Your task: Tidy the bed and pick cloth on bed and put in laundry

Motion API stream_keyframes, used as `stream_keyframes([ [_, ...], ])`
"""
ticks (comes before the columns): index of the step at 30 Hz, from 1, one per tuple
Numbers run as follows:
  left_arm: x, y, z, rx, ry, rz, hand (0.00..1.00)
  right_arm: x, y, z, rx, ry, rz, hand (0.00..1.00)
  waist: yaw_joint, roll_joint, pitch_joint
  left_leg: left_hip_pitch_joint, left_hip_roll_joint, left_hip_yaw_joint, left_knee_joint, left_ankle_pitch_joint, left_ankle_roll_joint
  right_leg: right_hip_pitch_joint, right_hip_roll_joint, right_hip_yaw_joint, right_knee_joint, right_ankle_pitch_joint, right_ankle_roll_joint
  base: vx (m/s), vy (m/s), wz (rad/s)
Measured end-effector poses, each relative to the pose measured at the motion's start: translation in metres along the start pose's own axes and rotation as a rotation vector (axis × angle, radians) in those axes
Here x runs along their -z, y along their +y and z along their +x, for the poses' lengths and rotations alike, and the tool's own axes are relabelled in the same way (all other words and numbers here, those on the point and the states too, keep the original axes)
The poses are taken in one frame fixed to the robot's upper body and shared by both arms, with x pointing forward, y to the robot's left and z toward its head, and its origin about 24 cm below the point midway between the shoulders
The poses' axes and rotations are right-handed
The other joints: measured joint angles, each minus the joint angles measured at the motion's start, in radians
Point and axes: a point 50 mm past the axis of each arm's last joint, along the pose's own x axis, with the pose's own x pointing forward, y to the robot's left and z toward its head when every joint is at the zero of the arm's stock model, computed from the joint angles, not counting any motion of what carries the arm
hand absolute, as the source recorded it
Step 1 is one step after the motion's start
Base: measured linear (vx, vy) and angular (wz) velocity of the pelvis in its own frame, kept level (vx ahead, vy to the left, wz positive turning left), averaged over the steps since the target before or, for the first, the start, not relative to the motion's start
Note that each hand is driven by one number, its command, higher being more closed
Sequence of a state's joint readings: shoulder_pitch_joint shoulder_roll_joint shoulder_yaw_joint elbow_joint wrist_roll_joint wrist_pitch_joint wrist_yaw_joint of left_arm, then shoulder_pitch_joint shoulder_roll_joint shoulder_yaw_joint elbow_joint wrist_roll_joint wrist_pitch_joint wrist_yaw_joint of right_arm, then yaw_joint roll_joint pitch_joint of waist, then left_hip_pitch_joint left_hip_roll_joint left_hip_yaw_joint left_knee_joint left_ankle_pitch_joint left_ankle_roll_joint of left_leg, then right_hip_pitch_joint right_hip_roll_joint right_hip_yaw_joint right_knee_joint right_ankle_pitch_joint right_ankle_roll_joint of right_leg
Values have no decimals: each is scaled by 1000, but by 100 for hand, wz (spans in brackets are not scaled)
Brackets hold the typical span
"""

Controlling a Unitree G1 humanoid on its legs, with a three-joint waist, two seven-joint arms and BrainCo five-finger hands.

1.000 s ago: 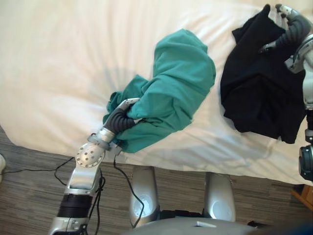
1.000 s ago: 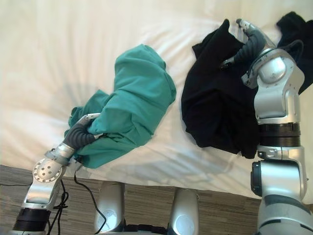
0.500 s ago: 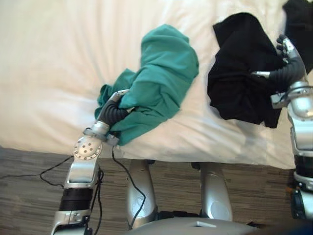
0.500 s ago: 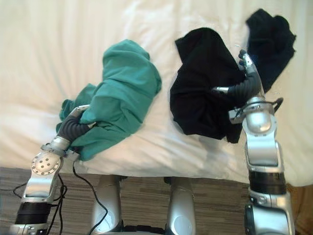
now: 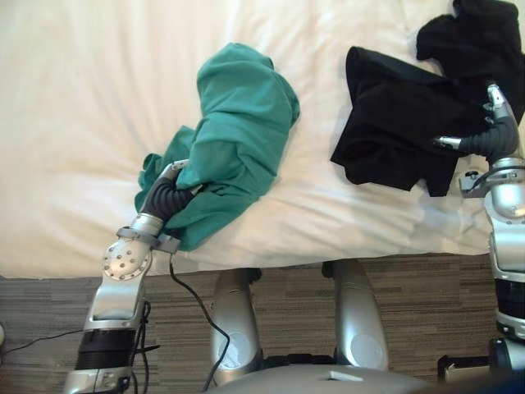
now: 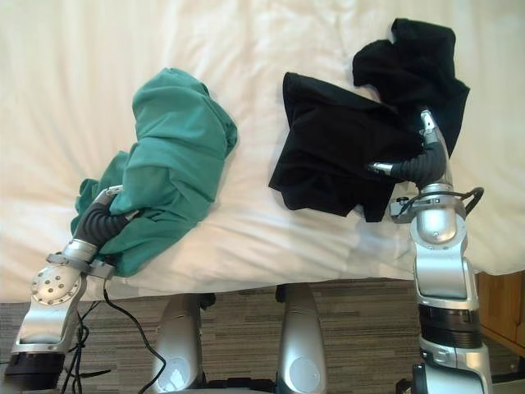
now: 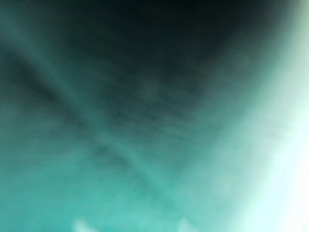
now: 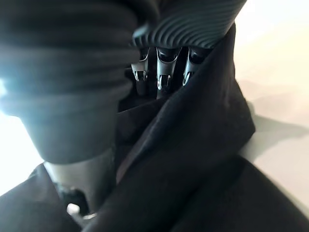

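Observation:
A crumpled green cloth (image 5: pixel 238 123) lies on the white bed (image 5: pixel 82 123), reaching down to its near edge. My left hand (image 5: pixel 164 197) is buried in the cloth's lower end, and green fabric (image 7: pixel 145 145) covers the left wrist view. A black cloth (image 5: pixel 394 123) lies spread to the right. My right hand (image 5: pixel 488 139) is at its near right corner, and its fingers (image 8: pixel 161 72) are spread open at the dark fabric (image 8: pixel 193 159). A second black piece (image 5: pixel 480 33) lies bunched just beyond, touching the first.
The bed's near edge (image 5: pixel 287 256) runs across in front of me, with grey wood-pattern floor (image 5: pixel 49 304) below it. A brown wooden piece of furniture (image 6: pixel 502 316) stands at the lower right. The bed's far left is bare sheet.
The view has shifted. Both cloths still lie near the bed's front edge. My right hand has come from the black cloth's far top to its near right corner, and the cloth has spread out.

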State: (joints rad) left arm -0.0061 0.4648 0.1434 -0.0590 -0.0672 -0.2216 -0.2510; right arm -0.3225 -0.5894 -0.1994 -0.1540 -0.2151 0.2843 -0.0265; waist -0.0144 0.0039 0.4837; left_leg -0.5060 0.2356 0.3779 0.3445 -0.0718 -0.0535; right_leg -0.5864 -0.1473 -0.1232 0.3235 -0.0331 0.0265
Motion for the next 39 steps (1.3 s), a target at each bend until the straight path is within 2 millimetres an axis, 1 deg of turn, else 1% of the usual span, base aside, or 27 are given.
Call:
stream_keyframes([
  [3,0,0,0,7,0,4,100,-1,7,3,-36,-13,-81,0,-1,6,2,4,-11,-4,-23,13,0,-3,-6,0,-1,0,0,28,-19,7],
  [4,0,0,0,8,-1,7,100,-3,10,6,-51,-20,-122,100,-2,12,6,5,-15,-5,-30,18,1,-3,-9,-1,-2,0,0,17,-21,5],
  [5,0,0,0,8,-1,8,100,-4,12,8,-61,-22,-166,100,-2,16,8,6,-17,-5,-31,18,1,-3,-10,-1,-2,0,0,5,-14,3],
  [6,0,0,0,8,-1,8,100,-4,12,8,-61,-22,-166,100,-2,16,8,6,-17,-5,-31,18,1,-3,-10,-1,-2,0,0,0,0,0],
  [7,0,-1,0,0,0,8,100,-5,16,12,-66,-27,-249,100,-2,19,8,7,-20,-5,-36,21,3,-3,-12,-1,-3,1,1,0,0,0],
  [10,1,-3,1,-5,1,4,100,-9,21,22,-57,-25,-382,100,-2,19,8,15,-27,-6,-61,39,3,0,-14,-2,-13,11,10,-13,-18,4],
  [11,2,-4,5,-7,-2,0,100,-11,22,29,-61,-26,-440,100,2,21,6,15,-27,-8,-66,44,2,4,-13,-5,-20,17,8,0,0,0],
  [15,7,-8,24,-4,-19,-11,100,-8,22,47,-64,17,-498,100,9,38,-4,16,-27,-39,-96,70,-2,32,-7,-37,-60,38,9,-44,-22,16],
  [16,7,-11,31,9,-28,11,100,-4,21,53,-75,41,-518,100,19,42,-12,16,-26,-52,-112,82,-7,43,-2,-50,-81,50,4,-44,-20,20],
  [17,7,-14,39,10,-34,22,100,0,23,56,-99,58,-533,100,30,38,-26,16,-26,-58,-133,98,-12,45,2,-55,-96,56,3,-42,-22,17],
  [21,10,-19,52,-7,-17,54,100,15,41,59,-192,112,-465,100,44,22,-49,49,-25,-67,-200,148,-20,78,18,-72,-141,78,-9,-30,-34,6],
  [23,19,-20,55,-18,22,45,100,27,61,54,-262,141,-350,100,41,11,-59,86,-24,-67,-233,167,-25,112,27,-75,-163,84,-8,-43,-28,-2],
  [24,21,-21,55,-22,33,48,100,29,66,52,-271,151,-305,100,36,5,-64,95,-23,-66,-239,170,-25,119,29,-75,-168,87,-12,-34,-17,-7],
  [25,25,-22,54,-29,57,56,100,34,76,49,-287,171,-206,100,35,-2,-67,115,-21,-62,-247,171,-27,139,34,-73,-180,90,-16,-29,-11,-12],
  [26,29,-24,54,-32,86,54,100,41,86,43,-301,193,-88,100,33,-11,-70,142,-19,-57,-259,173,-29,161,38,-68,-190,92,-14,-17,-9,-15],
  [27,31,-25,54,-32,103,51,100,44,91,39,-306,203,-35,100,31,-17,-73,154,-18,-53,-263,175,-33,170,41,-64,-192,93,-14,-5,-11,-19],
  [28,35,-26,53,-40,138,48,100,51,102,28,-319,225,90,100,33,-27,-76,184,-15,-44,-275,177,-36,195,48,-57,-201,94,-14,8,-11,-17],
  [29,38,-27,53,-45,157,46,100,53,108,22,-322,234,156,100,32,-31,-76,197,-13,-40,-277,177,-36,206,50,-55,-204,94,-14,24,-15,-25],
  [30,43,-28,51,-55,197,42,100,58,120,9,-331,255,286,100,32,-41,-77,232,-10,-27,-287,176,-38,233,56,-45,-213,94,-14,38,-15,-28],
  [32,54,-31,42,-76,278,36,100,66,140,-21,-347,292,484,100,30,-54,-76,314,-10,2,-318,176,-44,290,64,-25,-227,93,-13,50,-6,-37],
  [33,63,-34,36,-81,333,31,100,74,150,-43,-353,329,575,100,23,-56,-77,367,-14,15,-338,174,-47,337,67,-17,-243,91,-11,68,10,-30],
  [34,68,-36,33,-85,364,24,100,80,154,-55,-354,353,618,100,20,-57,-78,393,-15,22,-344,173,-48,361,68,-12,-250,90,-9,75,24,-33],
  [35,82,-42,22,-105,444,-22,100,93,167,-86,-363,429,696,100,6,-63,-103,439,-20,39,-352,156,-55,394,66,3,-255,80,5,62,32,-27],
  [36,87,-45,16,-112,474,-40,100,98,171,-99,-371,460,710,100,1,-64,-122,452,-25,50,-360,152,-56,399,64,8,-255,78,8,65,51,-26],
  [37,91,-47,13,-114,491,-51,100,101,173,-106,-376,478,716,100,-1,-65,-132,460,-28,53,-367,152,-56,403,63,12,-256,77,10,86,69,-26],
  [38,106,-56,-4,-128,573,-112,100,118,179,-138,-399,581,734,100,-17,-67,-178,508,-45,76,-395,146,-53,431,55,28,-264,70,19,92,76,-26],
  [39,111,-59,-10,-131,603,-134,100,125,180,-148,-403,622,733,100,-24,-67,-191,530,-52,81,-409,145,-54,447,52,28,-268,67,24,94,95,-24],
])
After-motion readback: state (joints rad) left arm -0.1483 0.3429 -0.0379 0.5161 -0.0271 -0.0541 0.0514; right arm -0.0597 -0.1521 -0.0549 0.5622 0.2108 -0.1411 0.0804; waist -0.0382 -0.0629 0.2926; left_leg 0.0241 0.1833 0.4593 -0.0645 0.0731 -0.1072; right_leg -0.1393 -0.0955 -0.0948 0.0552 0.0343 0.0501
